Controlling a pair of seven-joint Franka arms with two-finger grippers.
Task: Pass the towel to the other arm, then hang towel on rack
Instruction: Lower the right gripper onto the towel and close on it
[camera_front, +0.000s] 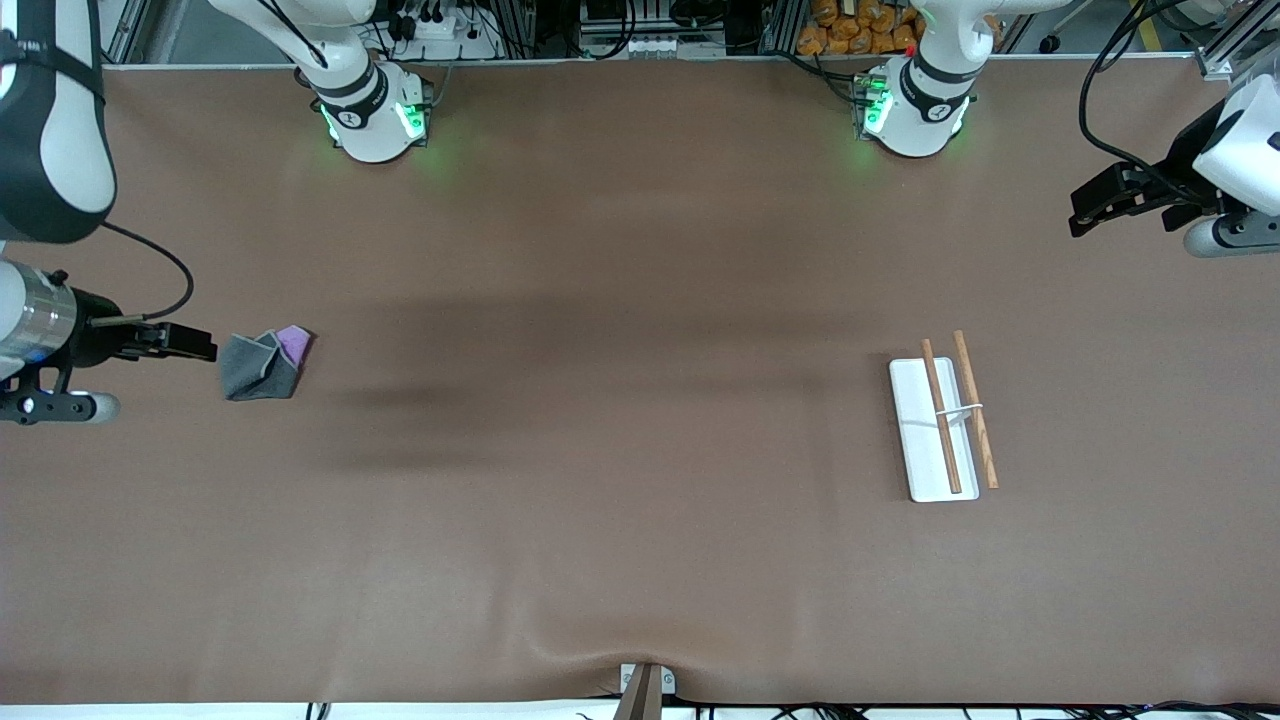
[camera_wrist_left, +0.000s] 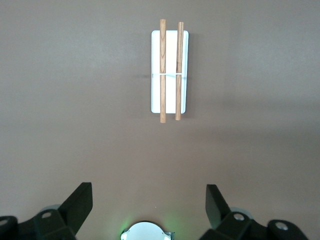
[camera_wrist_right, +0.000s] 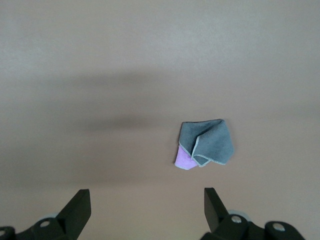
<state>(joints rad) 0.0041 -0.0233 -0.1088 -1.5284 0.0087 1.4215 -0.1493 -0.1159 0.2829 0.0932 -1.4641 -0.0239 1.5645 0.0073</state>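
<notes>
Front view shows a brown worktop (camera_front: 620, 480) with the two arm bases along its upper edge. The towel (camera_front: 262, 364) lies crumpled on the worktop toward the right arm's end, mostly dark grey with a purple corner turned up. The right tool (camera_front: 200, 345) hangs in the air just beside the towel, its fingers released and holding nothing; no fingertip touches the cloth. The rack (camera_front: 935, 430) stands toward the left arm's end of the worktop, well apart from the towel: a white rectangular base with two thin wooden rods joined by a thin white crosspiece. The left tool (camera_front: 1085, 215) hangs over the bare worktop at the left arm's end, well apart from the rack, with nothing in it.

Left wrist view looks down on the rack (camera_wrist_left: 170, 72), standing alone on the brown surface. The left tool (camera_wrist_left: 149, 200) has its two black fingers (camera_wrist_left: 80, 202) spread wide and empty.

Right wrist view looks down on the towel (camera_wrist_right: 205, 143), folded over itself, grey side up, with a small purple flap at one edge. The right tool (camera_wrist_right: 146, 205) is spread wide with its fingers (camera_wrist_right: 77, 207) apart and grasps nothing; the towel lies clear of them on the worktop.
</notes>
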